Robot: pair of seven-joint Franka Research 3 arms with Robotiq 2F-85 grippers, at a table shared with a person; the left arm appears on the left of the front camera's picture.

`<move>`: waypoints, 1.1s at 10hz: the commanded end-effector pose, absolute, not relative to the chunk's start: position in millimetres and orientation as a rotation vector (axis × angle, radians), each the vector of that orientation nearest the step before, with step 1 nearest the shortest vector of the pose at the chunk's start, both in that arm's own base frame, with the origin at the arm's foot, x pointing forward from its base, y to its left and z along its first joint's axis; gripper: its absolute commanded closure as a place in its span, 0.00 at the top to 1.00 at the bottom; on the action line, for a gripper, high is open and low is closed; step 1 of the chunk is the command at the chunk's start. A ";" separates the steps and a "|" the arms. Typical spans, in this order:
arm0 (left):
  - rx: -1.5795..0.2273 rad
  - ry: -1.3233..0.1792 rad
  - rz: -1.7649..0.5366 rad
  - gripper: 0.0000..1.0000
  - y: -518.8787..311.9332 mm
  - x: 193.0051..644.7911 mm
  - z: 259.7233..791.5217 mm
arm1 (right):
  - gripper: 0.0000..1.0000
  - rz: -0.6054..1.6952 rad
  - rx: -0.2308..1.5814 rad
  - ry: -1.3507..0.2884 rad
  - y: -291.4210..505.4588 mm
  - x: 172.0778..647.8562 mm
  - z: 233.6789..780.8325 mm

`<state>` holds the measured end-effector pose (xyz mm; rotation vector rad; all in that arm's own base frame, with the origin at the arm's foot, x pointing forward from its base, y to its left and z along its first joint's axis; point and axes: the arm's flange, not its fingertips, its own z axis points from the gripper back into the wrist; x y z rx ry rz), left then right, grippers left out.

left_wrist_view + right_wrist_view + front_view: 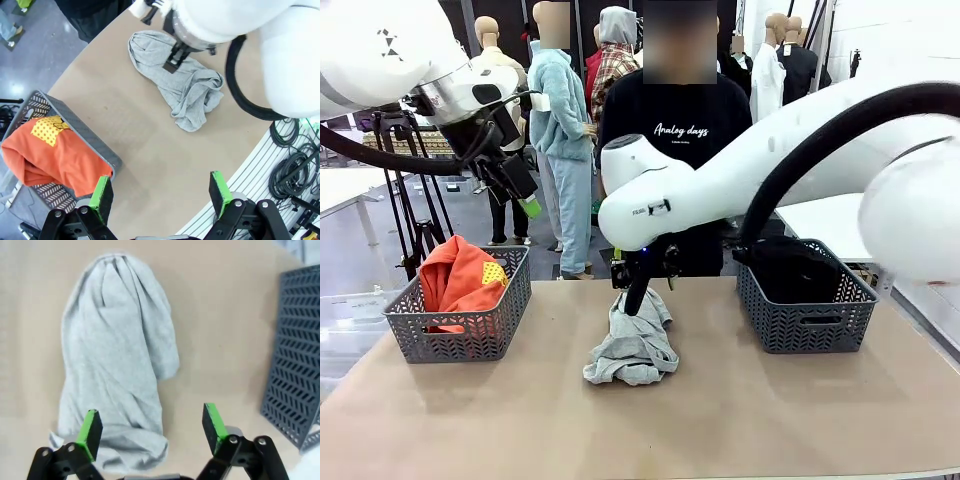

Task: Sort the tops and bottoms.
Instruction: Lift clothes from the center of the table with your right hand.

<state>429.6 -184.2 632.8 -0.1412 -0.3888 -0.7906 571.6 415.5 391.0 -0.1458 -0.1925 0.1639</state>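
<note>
1. We see a robotics lab or test hall; a brown worktop (720, 420) carries two grey plastic baskets (460, 320).
2. Behind it we see a grey floor (360, 260), a camera tripod (405, 200) and loose cables (295, 170).

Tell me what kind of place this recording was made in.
Probably a robot lab or workshop set up for garment sorting: a paper-covered table with two grey baskets, a camera tripod on the bare floor behind, and bundled cables beside the table.

Black T-shirt (682, 125) on person: white script lettering reading "Analog days"
Smaller line under it: showing too small to read
</note>
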 end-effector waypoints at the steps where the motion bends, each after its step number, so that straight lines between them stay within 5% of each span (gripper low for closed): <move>1: -0.141 -0.387 -0.788 1.00 -181.7 428.0 633.6 | 1.00 0.144 -0.151 -0.264 429.2 589.5 384.8; 11: -0.141 -0.387 -0.788 1.00 -181.7 428.0 633.6 | 1.00 0.033 -0.039 -0.230 431.6 593.8 353.4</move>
